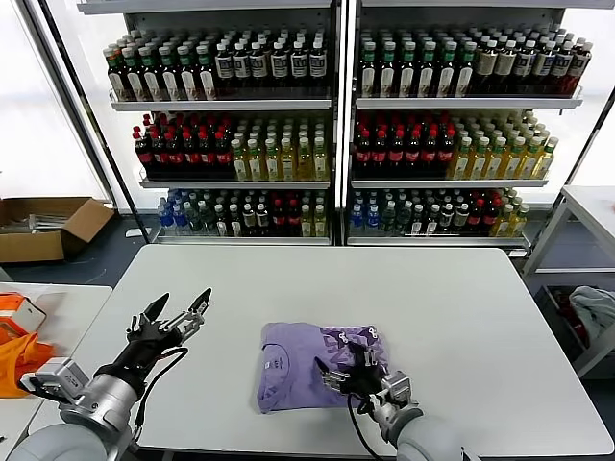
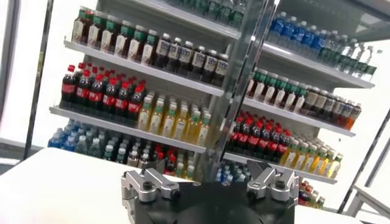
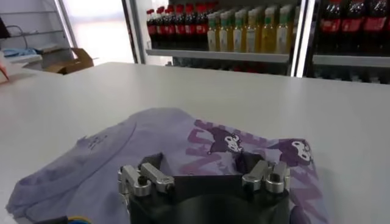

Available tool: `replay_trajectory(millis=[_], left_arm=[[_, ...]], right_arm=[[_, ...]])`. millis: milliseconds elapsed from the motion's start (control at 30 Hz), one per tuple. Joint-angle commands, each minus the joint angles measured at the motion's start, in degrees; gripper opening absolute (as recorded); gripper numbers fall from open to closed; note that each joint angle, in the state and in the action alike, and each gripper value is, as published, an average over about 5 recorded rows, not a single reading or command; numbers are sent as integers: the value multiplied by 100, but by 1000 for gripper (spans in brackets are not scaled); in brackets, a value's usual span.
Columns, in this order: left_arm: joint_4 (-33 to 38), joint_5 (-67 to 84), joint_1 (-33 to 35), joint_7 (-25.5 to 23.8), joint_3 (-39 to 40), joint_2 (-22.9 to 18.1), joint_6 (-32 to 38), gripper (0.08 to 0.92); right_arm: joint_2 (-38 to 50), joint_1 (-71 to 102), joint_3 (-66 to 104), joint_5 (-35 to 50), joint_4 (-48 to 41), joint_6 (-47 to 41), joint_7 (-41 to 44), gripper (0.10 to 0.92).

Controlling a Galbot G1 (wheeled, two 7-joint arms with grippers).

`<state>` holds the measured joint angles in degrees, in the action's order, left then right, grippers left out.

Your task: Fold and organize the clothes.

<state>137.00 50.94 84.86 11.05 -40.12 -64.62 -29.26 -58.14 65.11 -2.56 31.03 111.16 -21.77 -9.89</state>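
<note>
A lavender T-shirt lies folded into a rough rectangle on the white table, near the front edge. Its dark purple cartoon print faces up on its right half. My right gripper hovers low over the shirt's near right part, fingers open, holding nothing. In the right wrist view the shirt and its print spread out just beyond my right gripper. My left gripper is raised to the left of the shirt, open and empty. In the left wrist view the left gripper points toward the shelves.
Shelves of bottles stand behind the table. A cardboard box sits on the floor at far left. An orange item lies on a side table at left. A small rack stands at right.
</note>
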Motion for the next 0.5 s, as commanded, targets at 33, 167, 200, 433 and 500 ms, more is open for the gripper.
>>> replay_trajectory(millis=[33,167,200,433,500], left_arm=[[-78,-35,-77,-37,24,-79,8,823],[-104,-36,-128,-85,-39,-38,14,823],[-117,-41,-140,-110,-75,-29,19,823],[-430,-608,-182,-718,-353,53,349,823],[-546,-776,-212,-919,-405,62,452,823]], right_arm=[[-87,-259,-399,379,622,-50,-513,823],[49,-81,211,201,1081,496,-456,823],[96,-10,499,116,1129,639,-385,823],[342,734,2999,45,725,1383,333,823],[380,986,3585,112,562,1570,548,823]])
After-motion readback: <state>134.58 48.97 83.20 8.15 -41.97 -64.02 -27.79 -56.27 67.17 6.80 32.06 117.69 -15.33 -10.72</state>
